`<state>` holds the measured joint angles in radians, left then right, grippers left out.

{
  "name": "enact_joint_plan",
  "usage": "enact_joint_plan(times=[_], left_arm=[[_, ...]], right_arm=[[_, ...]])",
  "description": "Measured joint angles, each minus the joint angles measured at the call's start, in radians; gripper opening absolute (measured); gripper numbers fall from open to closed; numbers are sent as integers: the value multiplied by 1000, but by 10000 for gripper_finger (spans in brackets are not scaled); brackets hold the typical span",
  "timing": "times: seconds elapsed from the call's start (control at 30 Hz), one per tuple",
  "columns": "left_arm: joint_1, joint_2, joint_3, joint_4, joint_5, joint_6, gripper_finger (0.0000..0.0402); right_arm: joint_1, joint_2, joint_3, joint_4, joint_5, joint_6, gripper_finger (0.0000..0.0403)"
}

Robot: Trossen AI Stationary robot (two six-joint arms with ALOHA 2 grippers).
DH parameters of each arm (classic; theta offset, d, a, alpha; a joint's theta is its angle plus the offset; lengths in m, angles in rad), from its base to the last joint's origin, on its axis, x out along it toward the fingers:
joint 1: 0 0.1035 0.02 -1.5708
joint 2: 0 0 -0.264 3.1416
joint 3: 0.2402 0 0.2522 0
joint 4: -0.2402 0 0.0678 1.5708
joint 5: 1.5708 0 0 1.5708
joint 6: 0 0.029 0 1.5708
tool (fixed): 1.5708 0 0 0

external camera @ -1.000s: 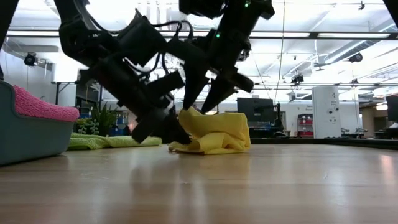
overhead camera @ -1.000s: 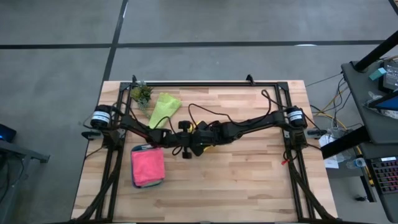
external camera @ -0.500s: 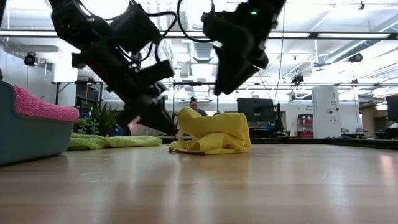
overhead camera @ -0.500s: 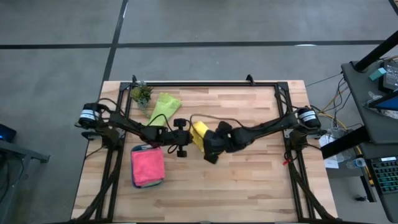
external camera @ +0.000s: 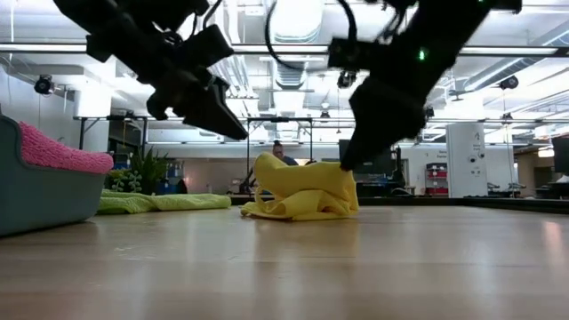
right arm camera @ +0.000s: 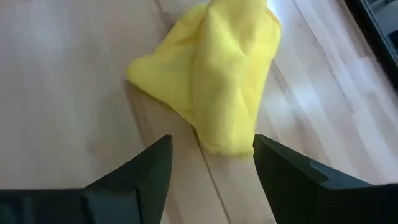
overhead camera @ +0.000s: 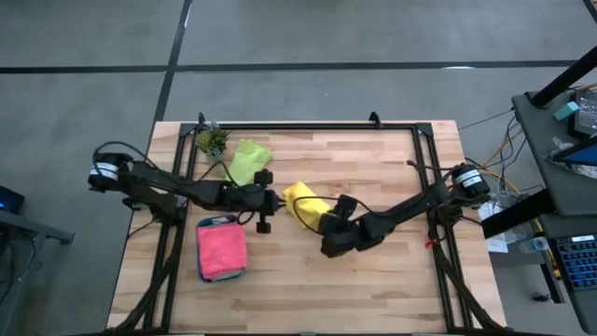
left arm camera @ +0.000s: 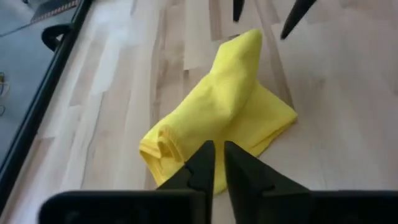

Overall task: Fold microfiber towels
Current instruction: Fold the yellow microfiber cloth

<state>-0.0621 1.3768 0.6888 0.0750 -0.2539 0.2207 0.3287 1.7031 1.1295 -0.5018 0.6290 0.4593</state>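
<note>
**Q:** so where was the yellow towel point(overhead camera: 306, 204) sitting compared to your grippers?

**A:** It lay loose on the table point(overhead camera: 392, 280), roughly mid-table, right between them. My left gripper point(overhead camera: 267, 200) hung just to its left, fingers point(left arm camera: 200, 167) pinched nearly together on nothing. My right gripper point(overhead camera: 332, 245) sat just beside its near-right end, fingers point(right arm camera: 147, 163) about half open, also empty. Neither one touched the cloth.

**Q:** which way did it run?

**A:** It was a crumpled, roughly folded lump, long axis diagonal: one end far-left, the other near-right toward my right gripper. From the low view it humped up a bit in the middle.

**Q:** anything in the tray?

**A:** Yeah, the teal tray point(overhead camera: 201, 224) at the near left held the pink towel point(overhead camera: 222, 250) on top. Whether more lay under it, couldn't tell. The lime green towel point(overhead camera: 246, 158) lay flat on the far left of the table, next to the little potted plant point(overhead camera: 212, 140).
</note>
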Motion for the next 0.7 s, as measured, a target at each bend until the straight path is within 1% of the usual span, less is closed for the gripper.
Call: enact_joint_plan(times=[0.13, 0.23, 0.33, 0.4, 0.53, 0.7], left_arm=[[23, -6, -17, 63, 11, 0, 69], [44, 17, -40, 162, 11, -3, 114], [69, 51, -53, 225, 12, -4, 151], [88, 78, -54, 230, 11, -3, 167], [117, 142, -46, 228, 12, -5, 174], [121, 192, -33, 230, 14, 0, 161]], right_arm=[[-8, -3, -88, 153, 3, -31, 213], [-15, -3, -149, 294, 2, -63, 205], [-22, -3, -191, 404, 3, -84, 182], [-24, -3, -207, 435, 4, -93, 160], [-24, -2, -207, 443, 1, -95, 106], [-24, -2, -185, 456, 0, -120, 43]])
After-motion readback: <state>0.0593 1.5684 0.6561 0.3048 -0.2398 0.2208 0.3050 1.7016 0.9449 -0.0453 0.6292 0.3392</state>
